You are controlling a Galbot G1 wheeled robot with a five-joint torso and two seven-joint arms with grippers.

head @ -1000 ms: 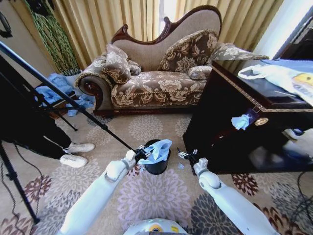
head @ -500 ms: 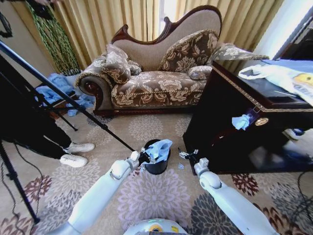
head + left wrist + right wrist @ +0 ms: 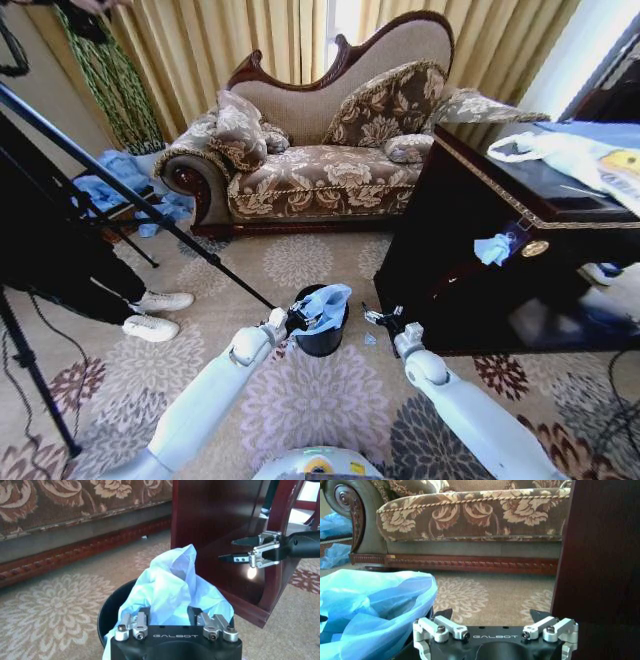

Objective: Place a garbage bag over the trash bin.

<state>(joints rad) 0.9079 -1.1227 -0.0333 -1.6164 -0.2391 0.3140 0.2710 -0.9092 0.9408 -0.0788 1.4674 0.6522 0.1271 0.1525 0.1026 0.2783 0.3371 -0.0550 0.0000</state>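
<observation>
While the trash bin (image 3: pixel 322 338) is sitting on the carpet (image 3: pixel 300 400), its top is being hidden by the garbage bag (image 3: pixel 325 305), which is about to be pinched by the left gripper (image 3: pixel 293 318); the right gripper (image 3: pixel 374 317) is being held wide apart beside it

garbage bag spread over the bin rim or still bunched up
Bunched. The garbage bag sits crumpled in the trash bin, whose black rim stays partly bare; the left gripper is about to pinch it.
</observation>
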